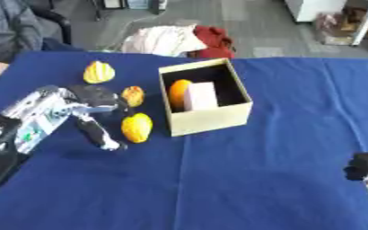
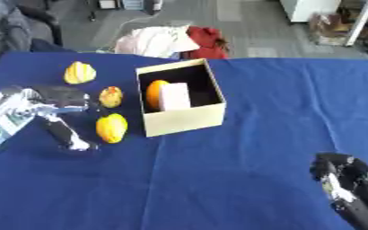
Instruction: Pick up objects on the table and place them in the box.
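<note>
An open cardboard box [image 1: 211,117] stands mid-table with an orange fruit [image 1: 178,93] and a pale pink block [image 1: 201,95] inside. Left of it lie three yellow-orange fruits: a yellow striped one [image 1: 98,72] at the back, a small orange-yellow one [image 1: 133,95] in the middle, and a yellow one [image 1: 137,127] nearest the front. My left hand [image 1: 93,108] hovers just left of the two nearer fruits, open, fingers spread and holding nothing; one finger points down beside the front fruit. My right hand [image 2: 346,182] hovers open at the lower right, far from the objects.
The blue tablecloth [image 1: 258,179] covers the whole table. Beyond the far edge lie white and red cloths [image 1: 179,40] on the floor. A person's sleeve [image 1: 6,27] shows at the upper left corner.
</note>
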`<act>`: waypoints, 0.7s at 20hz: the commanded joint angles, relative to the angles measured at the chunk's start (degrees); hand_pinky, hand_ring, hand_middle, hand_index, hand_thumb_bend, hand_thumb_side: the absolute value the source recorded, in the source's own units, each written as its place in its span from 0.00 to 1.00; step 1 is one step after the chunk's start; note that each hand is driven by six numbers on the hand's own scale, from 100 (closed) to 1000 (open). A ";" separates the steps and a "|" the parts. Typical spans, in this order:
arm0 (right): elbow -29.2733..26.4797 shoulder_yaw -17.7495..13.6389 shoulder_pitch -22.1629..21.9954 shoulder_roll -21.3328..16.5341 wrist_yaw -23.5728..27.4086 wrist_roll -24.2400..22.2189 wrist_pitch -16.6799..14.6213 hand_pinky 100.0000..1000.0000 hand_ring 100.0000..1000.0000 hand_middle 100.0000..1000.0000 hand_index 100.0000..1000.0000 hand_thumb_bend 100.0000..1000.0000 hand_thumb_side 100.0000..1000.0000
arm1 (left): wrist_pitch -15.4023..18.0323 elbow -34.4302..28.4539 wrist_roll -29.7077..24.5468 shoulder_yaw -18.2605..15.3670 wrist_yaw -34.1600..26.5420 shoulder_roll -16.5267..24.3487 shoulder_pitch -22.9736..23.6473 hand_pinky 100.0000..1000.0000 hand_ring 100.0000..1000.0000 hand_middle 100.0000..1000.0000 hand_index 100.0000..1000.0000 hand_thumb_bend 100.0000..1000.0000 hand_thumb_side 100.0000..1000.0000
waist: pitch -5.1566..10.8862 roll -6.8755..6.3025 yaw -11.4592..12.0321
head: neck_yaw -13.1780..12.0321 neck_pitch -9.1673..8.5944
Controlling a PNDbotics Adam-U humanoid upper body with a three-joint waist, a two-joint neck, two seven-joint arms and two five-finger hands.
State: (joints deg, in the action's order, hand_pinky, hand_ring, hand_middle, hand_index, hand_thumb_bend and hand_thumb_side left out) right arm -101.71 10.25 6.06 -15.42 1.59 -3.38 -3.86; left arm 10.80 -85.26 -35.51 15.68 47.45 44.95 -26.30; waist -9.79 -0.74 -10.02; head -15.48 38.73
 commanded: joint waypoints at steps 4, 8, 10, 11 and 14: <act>-0.66 -0.43 0.53 -0.93 -0.07 0.03 -0.04 0.59 0.59 0.55 0.66 0.00 0.39 | 0.03 2.27 5.51 -0.14 0.55 -0.95 -1.22 0.75 0.60 0.58 0.75 0.25 0.27 | 0.65 0.02 -0.17 | -0.02 -0.47; -0.68 -0.40 0.52 -0.91 -0.04 0.02 -0.04 0.59 0.59 0.55 0.66 0.00 0.39 | -1.36 1.57 9.52 -0.59 -1.38 -1.15 -1.44 0.68 0.47 0.44 0.63 0.17 0.15 | 0.62 -0.07 -0.21 | -0.07 -0.45; -0.71 -0.43 0.54 -0.86 -0.05 0.00 -0.06 0.59 0.59 0.55 0.66 0.00 0.39 | -2.29 0.81 11.78 -0.99 -2.49 -1.13 -1.47 0.63 0.40 0.37 0.55 0.12 0.13 | 0.62 -0.12 -0.25 | -0.02 -0.48; -0.71 -0.45 0.55 -0.86 -0.06 0.02 -0.07 0.59 0.59 0.55 0.66 0.00 0.39 | -2.71 0.29 12.76 -1.18 -3.14 -1.04 -1.48 0.61 0.37 0.34 0.52 0.09 0.13 | 0.63 -0.14 -0.27 | 0.01 -0.50; -0.70 -0.47 0.55 -0.87 -0.10 0.03 -0.07 0.59 0.59 0.55 0.66 0.00 0.39 | -3.59 -2.34 14.68 -2.00 -5.56 -0.17 -1.81 0.58 0.32 0.29 0.47 0.03 0.12 | 0.66 -0.20 -0.33 | 0.02 -0.53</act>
State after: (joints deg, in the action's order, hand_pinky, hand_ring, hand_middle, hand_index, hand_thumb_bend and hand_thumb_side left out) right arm -101.71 10.25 6.07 -15.42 1.59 -3.38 -3.86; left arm 7.54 -85.88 -21.88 14.88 42.93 42.85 -26.89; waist -9.80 -0.76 -10.25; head -15.49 38.73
